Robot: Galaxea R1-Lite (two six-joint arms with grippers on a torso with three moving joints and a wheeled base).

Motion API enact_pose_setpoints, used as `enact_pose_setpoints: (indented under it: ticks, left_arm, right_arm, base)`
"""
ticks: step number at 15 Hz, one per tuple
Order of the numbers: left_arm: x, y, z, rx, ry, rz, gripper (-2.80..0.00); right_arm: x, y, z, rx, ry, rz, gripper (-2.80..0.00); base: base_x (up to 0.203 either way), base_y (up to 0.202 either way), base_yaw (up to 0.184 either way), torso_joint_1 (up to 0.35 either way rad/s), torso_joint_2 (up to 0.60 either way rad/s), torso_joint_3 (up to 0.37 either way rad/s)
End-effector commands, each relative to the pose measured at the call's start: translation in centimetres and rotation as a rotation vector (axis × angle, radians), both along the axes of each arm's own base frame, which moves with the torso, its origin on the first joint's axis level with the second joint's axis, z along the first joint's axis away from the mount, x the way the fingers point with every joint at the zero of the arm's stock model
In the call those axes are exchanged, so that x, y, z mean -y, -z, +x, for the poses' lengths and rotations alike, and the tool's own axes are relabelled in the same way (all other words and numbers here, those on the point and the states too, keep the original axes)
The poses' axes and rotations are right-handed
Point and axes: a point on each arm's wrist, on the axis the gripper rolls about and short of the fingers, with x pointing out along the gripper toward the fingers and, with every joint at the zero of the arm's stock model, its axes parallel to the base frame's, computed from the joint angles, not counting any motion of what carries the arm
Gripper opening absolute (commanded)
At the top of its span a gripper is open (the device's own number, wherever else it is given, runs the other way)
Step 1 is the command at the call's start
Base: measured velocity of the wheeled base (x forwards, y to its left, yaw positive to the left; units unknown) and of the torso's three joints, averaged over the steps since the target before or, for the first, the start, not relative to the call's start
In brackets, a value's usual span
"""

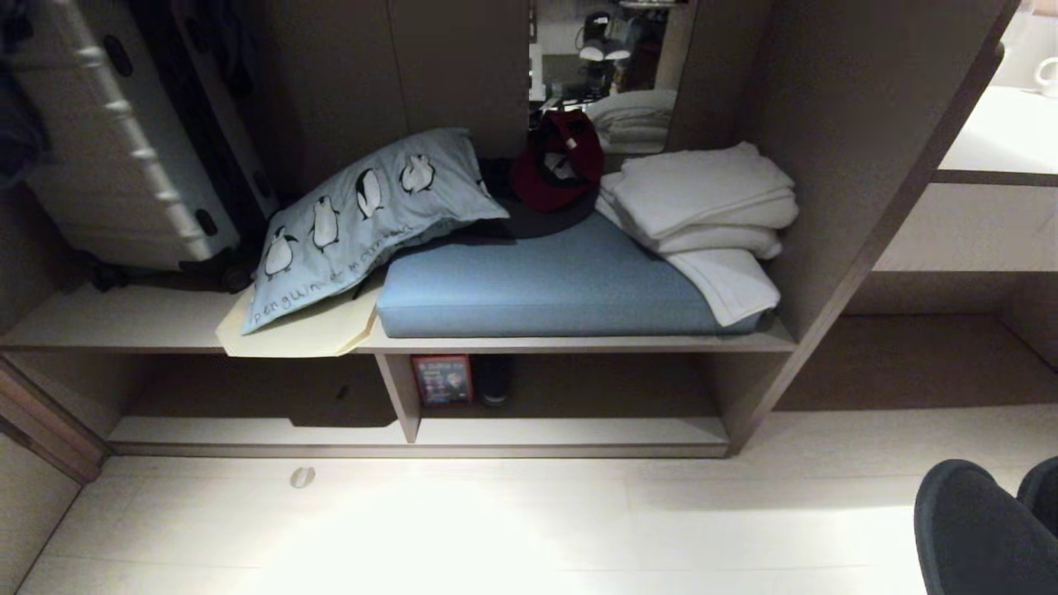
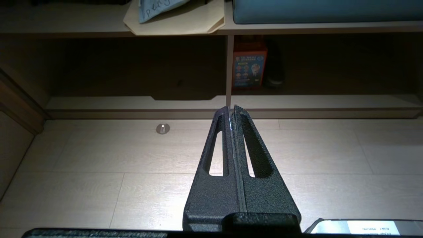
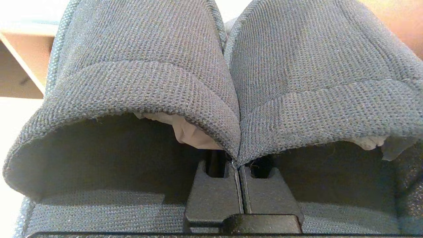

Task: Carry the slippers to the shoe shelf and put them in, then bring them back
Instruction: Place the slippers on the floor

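Right wrist view — right gripper clamped on the slippers, left gripper closed, empty — shoe shelf ahead

The shoe shelf opens low at twelve o'clock, split by an upright divider. Left of it the bay looks free. Right of it, a red box and a dark object crowd the divider; toward two o'clock it's open.

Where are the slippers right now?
The right gripper is shut on the slippers, pinching them side by side; in the head view they show at the lower right, above the floor, short of the shoe shelf.
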Motion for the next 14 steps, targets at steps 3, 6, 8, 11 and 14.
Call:
enact_pose_setpoints:
  ticks: [3, 6, 8, 11, 14]
  left_arm:
    - [0.0, 0.0, 0.01, -0.001, 0.0, -0.002, -2.8]
    - [0.0, 0.0, 0.01, -0.001, 0.0, -0.001, -2.8]
    - [0.0, 0.01, 0.01, -0.001, 0.0, -0.001, -2.8]
    - [0.0, -0.03, 0.0, 0.0, 0.0, -0.001, -2.8]
    - [0.0, -0.03, 0.0, 0.0, 0.0, -0.001, -2.8]
  right_arm:
    - [0.0, 0.0, 0.01, -0.001, 0.001, 0.0, -2.8]
    - [0.0, 0.0, 0.01, -0.001, 0.001, 0.0, -2.8]
    - [0.0, 0.0, 0.01, -0.001, 0.001, 0.0, -2.8]
    - [0.0, 0.0, 0.01, -0.001, 0.0, 0.0, -2.8]
    - [0.0, 0.0, 0.01, -0.001, 0.001, 0.0, -2.8]
  base:
    - [0.0, 0.0, 0.0, 0.006, 0.01, 0.201]
    - [0.0, 0.0, 0.0, 0.003, 0.0, 0.2]
    - [0.0, 0.0, 0.0, -0.002, 0.0, 0.205]
    - [0.0, 0.0, 0.0, 0.002, 0.0, 0.206]
    - [0.0, 0.0, 0.0, 0.002, 0.0, 0.197]
